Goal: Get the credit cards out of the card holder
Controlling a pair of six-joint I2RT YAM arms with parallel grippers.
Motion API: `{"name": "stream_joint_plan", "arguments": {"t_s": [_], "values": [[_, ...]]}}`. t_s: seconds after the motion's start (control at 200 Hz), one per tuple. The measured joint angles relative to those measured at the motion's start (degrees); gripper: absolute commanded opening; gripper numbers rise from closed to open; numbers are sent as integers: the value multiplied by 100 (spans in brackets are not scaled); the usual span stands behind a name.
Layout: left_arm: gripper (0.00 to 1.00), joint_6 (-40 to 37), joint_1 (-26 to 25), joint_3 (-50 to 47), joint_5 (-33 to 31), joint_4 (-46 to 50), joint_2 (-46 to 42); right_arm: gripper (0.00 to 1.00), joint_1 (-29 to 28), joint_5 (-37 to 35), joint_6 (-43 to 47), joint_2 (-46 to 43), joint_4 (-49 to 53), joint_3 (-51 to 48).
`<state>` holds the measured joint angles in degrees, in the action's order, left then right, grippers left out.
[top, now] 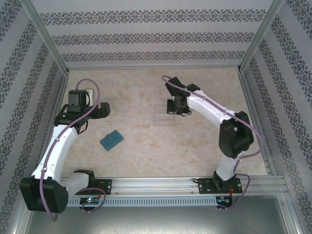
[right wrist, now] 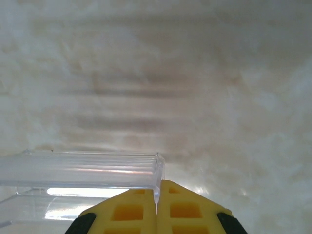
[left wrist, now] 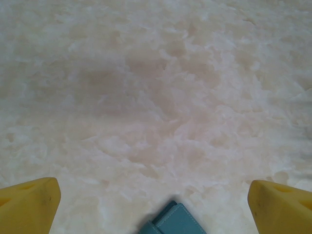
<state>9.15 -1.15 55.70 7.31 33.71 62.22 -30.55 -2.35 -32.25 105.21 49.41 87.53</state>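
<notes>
- Card holder (top: 111, 141): the teal wallet lies flat on the table (top: 146, 156), left of centre and nearer to the arm bases than either gripper. It looks folded shut. In the left wrist view, 1 of its corners shows at the bottom edge.
- Left gripper (top: 103, 110): you have it above the table just beyond the card holder, apart from it. Its 2 yellow fingertips (left wrist: 30, 204) stand wide apart with nothing between them.
- Right gripper (top: 174, 107): it sits well to the right of the card holder, at the clear plastic piece (top: 163, 118). Its 2 fingers are pressed together. In the right wrist view, a thin upright wall of that clear piece runs into the seam between them, so read it as pinching the plastic, not a task item.
- Credit cards: judged to be inside the card holder. Whether any edge pokes out is too small to tell.
- Progress: as far as the frames let you judge, 0 cards are out and the task is at its start.
- What is left: you must take hold of the holder, open it and draw out each card.
</notes>
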Motion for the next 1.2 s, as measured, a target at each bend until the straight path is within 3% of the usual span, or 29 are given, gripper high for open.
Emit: {"name": "stream_joint_plan", "arguments": {"t_s": [0.3, 0.56, 0.934, 1.199], "values": [[99, -2, 0, 0, 2, -39, -4, 5, 0, -133, 369, 1816, 570, 2557], [99, -22, 0, 0, 28, -39, 33, 6, 4, -131, 487, 2850, 1191, 3952], [99, -39, 0, 0, 146, -42, 111, 8, 7, -129, 505, 3397, 1469, 4356], [100, -37, 0, 83, 63, 33, 417, 20, 4, -127, 415, 3429, 1443, 4367]]}}
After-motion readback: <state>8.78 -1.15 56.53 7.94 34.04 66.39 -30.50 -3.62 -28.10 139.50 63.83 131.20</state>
